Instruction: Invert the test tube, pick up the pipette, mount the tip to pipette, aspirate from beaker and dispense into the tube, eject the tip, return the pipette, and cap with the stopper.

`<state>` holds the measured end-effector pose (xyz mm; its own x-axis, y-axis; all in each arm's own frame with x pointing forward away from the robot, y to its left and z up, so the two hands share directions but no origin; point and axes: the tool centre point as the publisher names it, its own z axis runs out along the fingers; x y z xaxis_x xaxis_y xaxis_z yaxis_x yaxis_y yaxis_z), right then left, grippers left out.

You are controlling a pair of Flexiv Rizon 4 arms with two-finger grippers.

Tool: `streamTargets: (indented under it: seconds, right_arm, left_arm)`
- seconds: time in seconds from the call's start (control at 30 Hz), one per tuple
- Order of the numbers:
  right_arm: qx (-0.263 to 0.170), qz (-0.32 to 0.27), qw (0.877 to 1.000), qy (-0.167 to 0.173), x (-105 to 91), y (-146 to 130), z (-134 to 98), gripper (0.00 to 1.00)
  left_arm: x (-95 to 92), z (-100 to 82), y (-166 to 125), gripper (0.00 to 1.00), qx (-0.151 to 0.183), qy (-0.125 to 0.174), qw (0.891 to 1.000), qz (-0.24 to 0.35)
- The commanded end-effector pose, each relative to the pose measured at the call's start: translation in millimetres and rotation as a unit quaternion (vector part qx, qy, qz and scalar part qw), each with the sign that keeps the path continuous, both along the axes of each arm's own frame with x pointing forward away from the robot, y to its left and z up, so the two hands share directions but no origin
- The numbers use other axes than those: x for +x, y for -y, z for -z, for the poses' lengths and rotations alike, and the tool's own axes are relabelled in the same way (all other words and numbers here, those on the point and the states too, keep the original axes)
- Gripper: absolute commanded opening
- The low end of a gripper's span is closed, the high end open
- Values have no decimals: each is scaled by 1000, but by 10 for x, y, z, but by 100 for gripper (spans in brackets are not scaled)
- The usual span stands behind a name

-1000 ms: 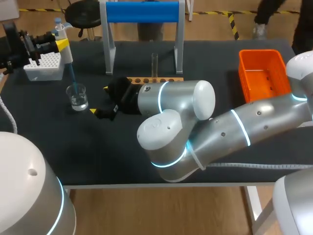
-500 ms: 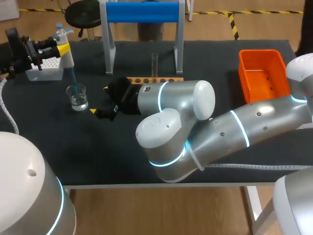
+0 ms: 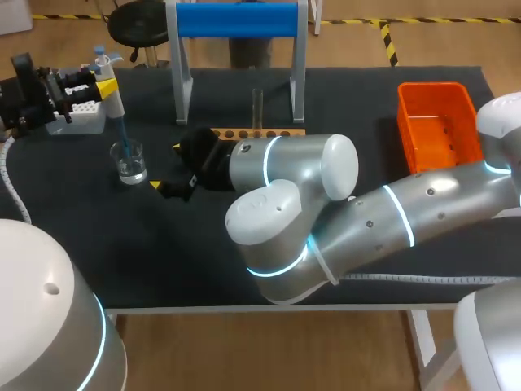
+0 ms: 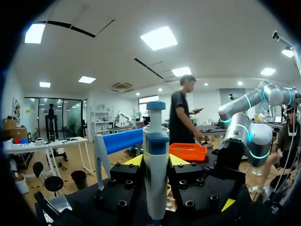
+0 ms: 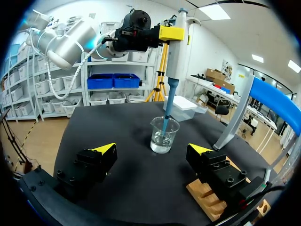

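My left gripper (image 3: 91, 80) is shut on the white-and-blue pipette (image 3: 111, 96) at the table's far left. The pipette's blue tip (image 3: 122, 138) dips into the small glass beaker (image 3: 129, 161), which holds clear liquid. In the left wrist view the pipette (image 4: 156, 179) stands upright between the fingers of my left gripper (image 4: 155, 162). My right gripper (image 3: 167, 167) hangs above the table beside the beaker, open and empty. Its wrist view shows the beaker (image 5: 164, 135) just ahead of the right gripper (image 5: 153, 150), with the pipette (image 5: 178, 47) above. A glass test tube (image 3: 257, 107) stands upright in the wooden rack (image 3: 277, 131).
A white tip box (image 3: 77, 112) sits at the far left behind the beaker. A blue-barred stand (image 3: 236, 20) rises behind the rack. An orange bin (image 3: 435, 122) is at the back right. My right arm (image 3: 342, 212) spans the table's middle.
My left wrist has moved down a little and the pipette has tilted slightly; its tip stays in the beaker. The right arm has not moved.
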<state>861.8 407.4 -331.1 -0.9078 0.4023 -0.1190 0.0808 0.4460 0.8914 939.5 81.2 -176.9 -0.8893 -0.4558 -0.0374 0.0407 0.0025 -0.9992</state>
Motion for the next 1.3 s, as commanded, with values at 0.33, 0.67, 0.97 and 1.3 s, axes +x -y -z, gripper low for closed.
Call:
streamTargets:
  seconds: [0.33,0.67,0.97,1.3]
  right_arm:
    - [-1,0,1000,-1,3,-1,0,100]
    - [-1,0,1000,-1,3,-1,0,100]
    - [-1,0,1000,-1,3,-1,0,100]
    - [-1,0,1000,-1,3,-1,0,100]
  left_arm:
    - [42,115,-33,0,-7,5,1000,4]
    - [48,158,-50,0,-5,5,1000,4]
    - [35,178,-52,0,-1,6,1000,3]
    - [29,185,-49,0,-2,5,1000,5]
